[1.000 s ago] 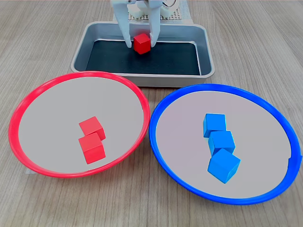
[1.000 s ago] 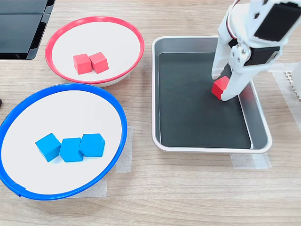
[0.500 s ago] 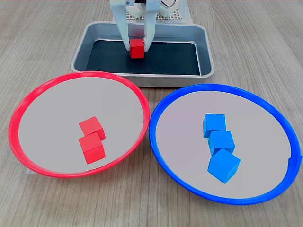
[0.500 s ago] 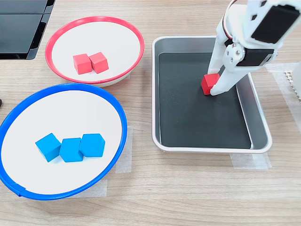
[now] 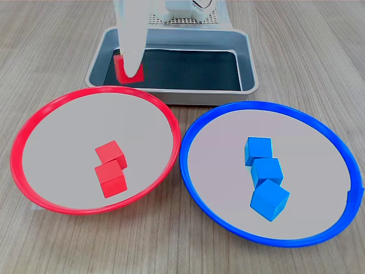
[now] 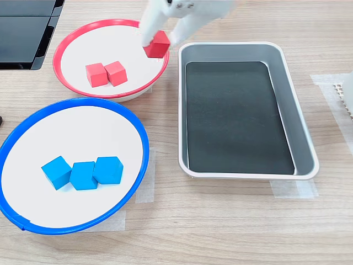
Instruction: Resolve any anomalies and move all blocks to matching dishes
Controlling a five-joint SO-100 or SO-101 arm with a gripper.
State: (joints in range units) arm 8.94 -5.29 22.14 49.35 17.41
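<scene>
My gripper (image 6: pixel 159 42), blurred by motion, is shut on a red block (image 6: pixel 158 45) and holds it in the air over the red-rimmed dish's (image 6: pixel 71 40) edge nearest the tray. In the first exterior view the gripper (image 5: pixel 130 69) and its red block (image 5: pixel 120 65) hang above the tray's left end, just behind the red dish (image 5: pixel 34 123). Two red blocks (image 5: pixel 110 154) (image 5: pixel 110 180) lie together inside that dish. The blue-rimmed dish (image 5: pixel 194 131) holds three blue blocks (image 5: pixel 259 150) (image 5: pixel 267 170) (image 5: pixel 269 200) in a touching row.
The grey metal tray (image 6: pixel 181 110) with its black liner (image 6: pixel 237 116) has nothing in it. A black flat object (image 6: pixel 22 27) lies at the second exterior view's top left. Tape strips (image 6: pixel 144 185) mark the wooden table. The arm's base (image 5: pixel 188 8) stands behind the tray.
The gripper has lifted the red block out of the tray and carried it fast toward the red dish. The tray now has no block in it. The blocks in both dishes have not moved.
</scene>
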